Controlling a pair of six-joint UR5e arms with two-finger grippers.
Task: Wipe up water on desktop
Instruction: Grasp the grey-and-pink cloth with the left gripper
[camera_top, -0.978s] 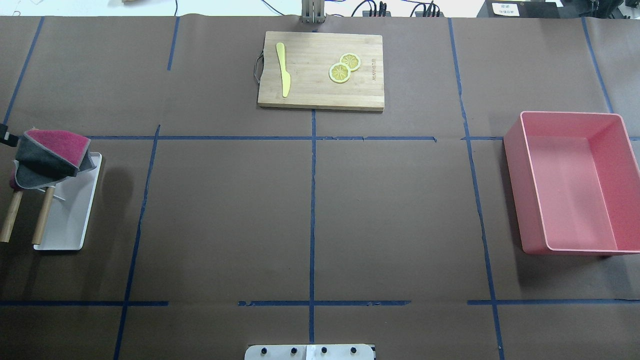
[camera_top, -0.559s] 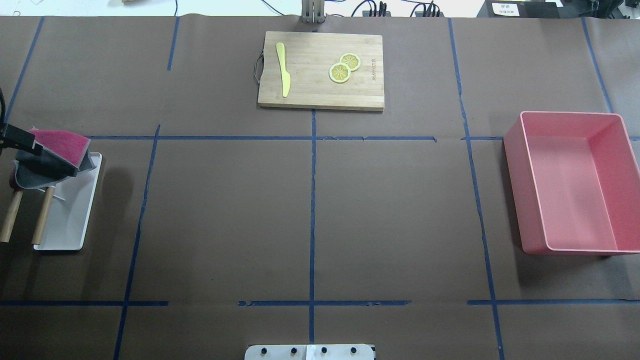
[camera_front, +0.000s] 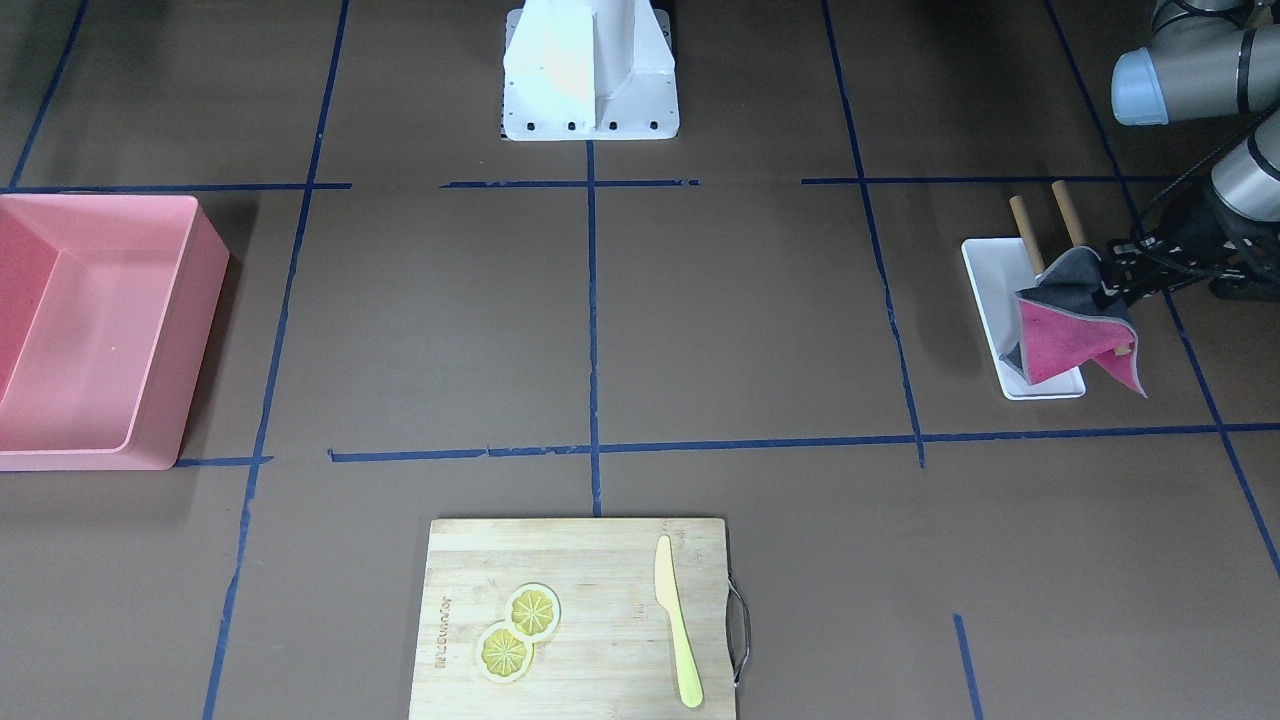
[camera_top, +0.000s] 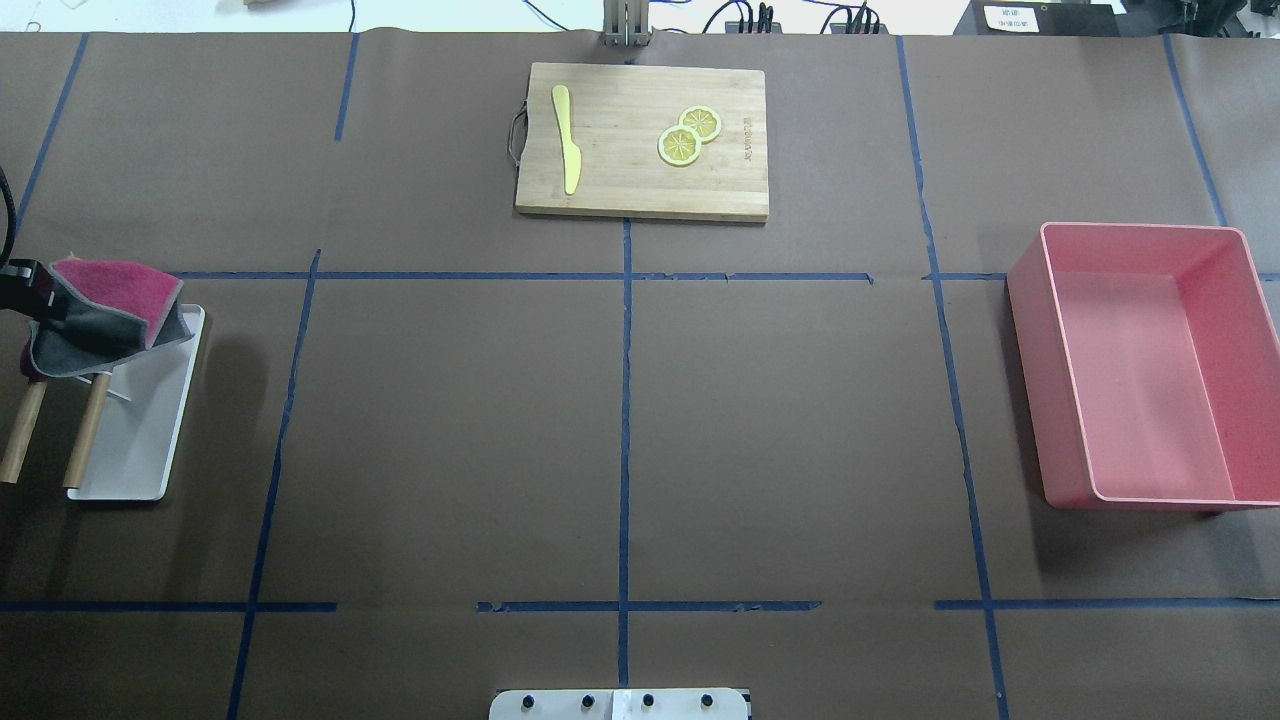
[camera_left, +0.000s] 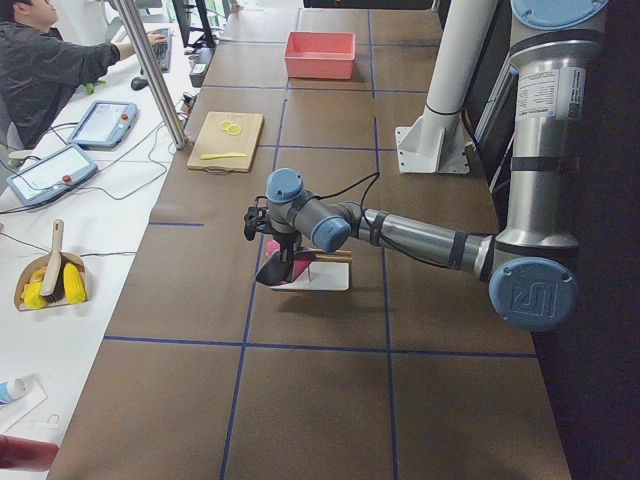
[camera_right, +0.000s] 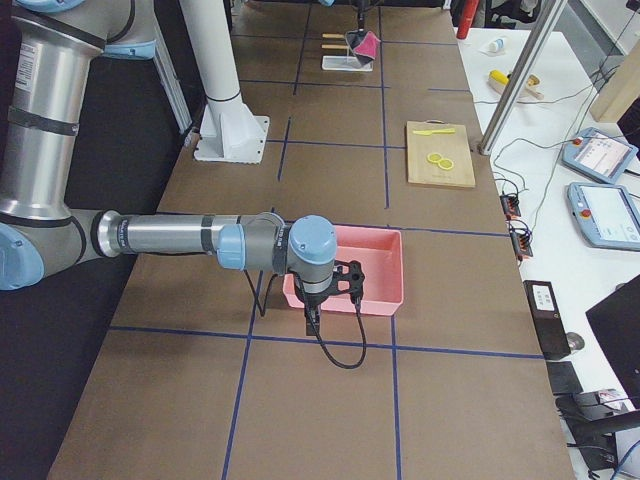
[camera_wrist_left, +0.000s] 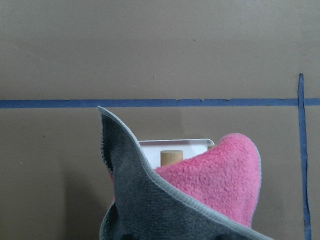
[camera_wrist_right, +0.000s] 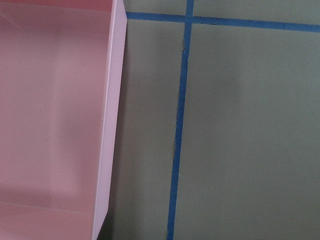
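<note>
The brown, blue-taped bench (camera_top: 450, 420) spreads under everything. Midway out on the left, the left claw (camera_front: 1110, 278) is closing on the grey upper corner of a pink-and-grey cloth (camera_top: 105, 305). The cloth drapes over two wooden pegs (camera_top: 85, 430) above a white tray (camera_top: 140, 440). On the right, the right claw (camera_right: 350, 283) hangs beside a pink bin's (camera_top: 1060, 400) wall; whether it is open I cannot tell. Farthest out lies a board (camera_top: 640, 190) with a knife (camera_top: 568, 140) and two lemon slices (camera_top: 680, 146).

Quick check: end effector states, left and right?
Left end effector: partly open, closing on the grey-and-pink cloth.
Right end effector: cannot be told; its fingers show only in the far side view.
</note>
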